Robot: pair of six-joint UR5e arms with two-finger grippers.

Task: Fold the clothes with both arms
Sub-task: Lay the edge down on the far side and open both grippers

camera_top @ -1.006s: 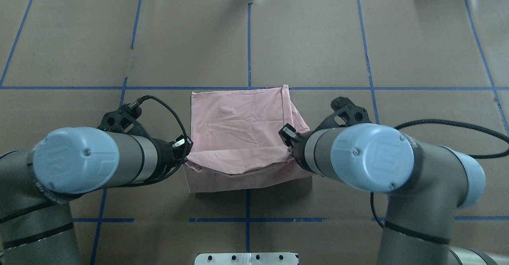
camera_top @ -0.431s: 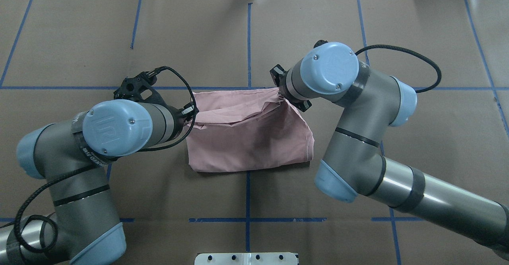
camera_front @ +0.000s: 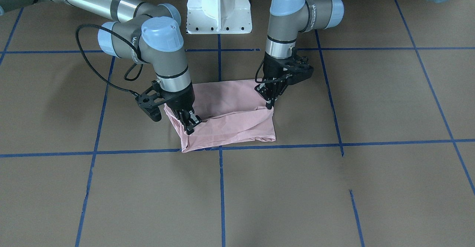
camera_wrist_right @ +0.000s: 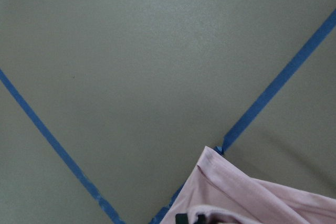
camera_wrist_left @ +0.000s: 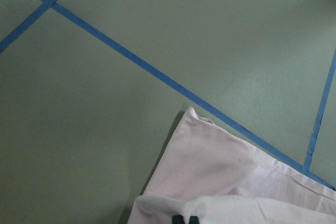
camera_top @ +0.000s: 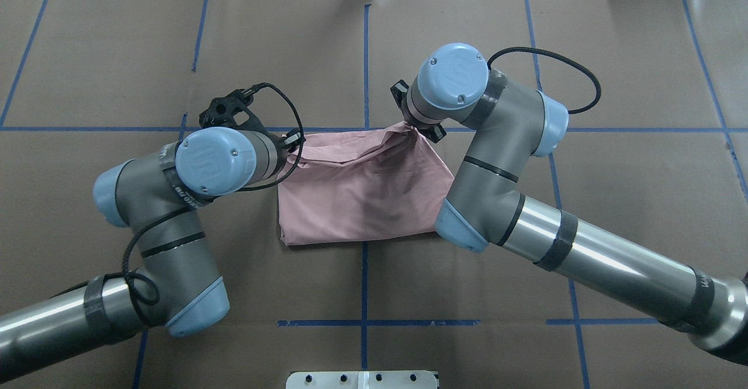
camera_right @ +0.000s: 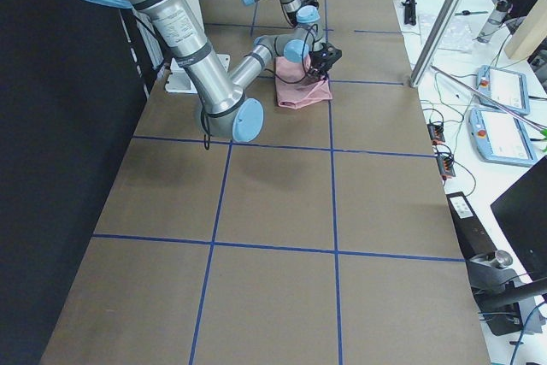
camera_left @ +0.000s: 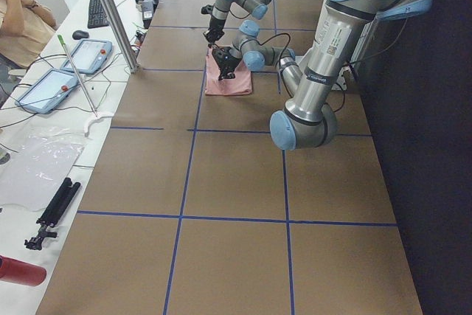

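Cloth (camera_front: 230, 130), pale pink, half folded on brown table (camera_front: 334, 187), lying between both pairs of jaws and partly below them. Left gripper (camera_front: 270, 104) pointing down, jaws clenched on one corner of the folded-over cloth. Right gripper (camera_front: 189, 125) pointing down too, jaws pinched on the opposite corner. Held edge sagging a little from one pair of jaws to the other. Rest of the cloth flat on the table, on the robot's side of the jaws. Blue tape line (camera_front: 297, 143) near the jaws, on the side away from the robot.
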